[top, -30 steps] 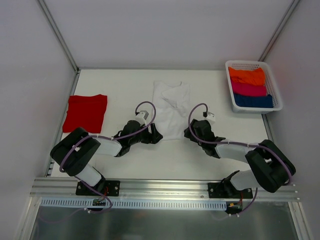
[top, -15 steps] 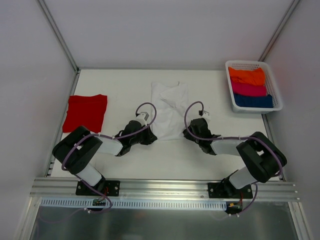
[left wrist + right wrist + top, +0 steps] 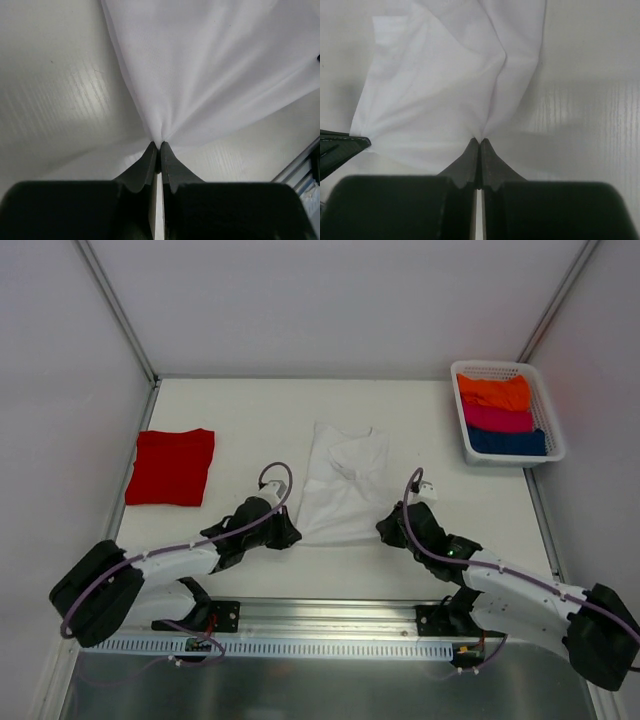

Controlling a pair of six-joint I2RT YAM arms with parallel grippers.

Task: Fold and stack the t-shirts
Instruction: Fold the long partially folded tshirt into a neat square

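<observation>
A white t-shirt [image 3: 345,485] lies in the middle of the table, stretched toward the near edge. My left gripper [image 3: 287,536] is shut on its near-left corner, the cloth [image 3: 210,65] fanning out from the pinched fingertips [image 3: 152,155]. My right gripper [image 3: 388,530] is shut on the near-right corner, the cloth [image 3: 450,85] creasing away from its tips [image 3: 472,150]. A folded red t-shirt [image 3: 171,466] rests flat at the table's left side, apart from both arms.
A white basket [image 3: 470,445] at the back right holds folded orange, pink and blue cloths. An aluminium rail [image 3: 330,615] runs along the near edge. Grey walls close in the table [image 3: 240,410] at left, back and right.
Both grippers have shut on the white t-shirt's near corners and drawn back toward the near edge, pulling the shirt nearer and flatter. The red t-shirt has not moved.
</observation>
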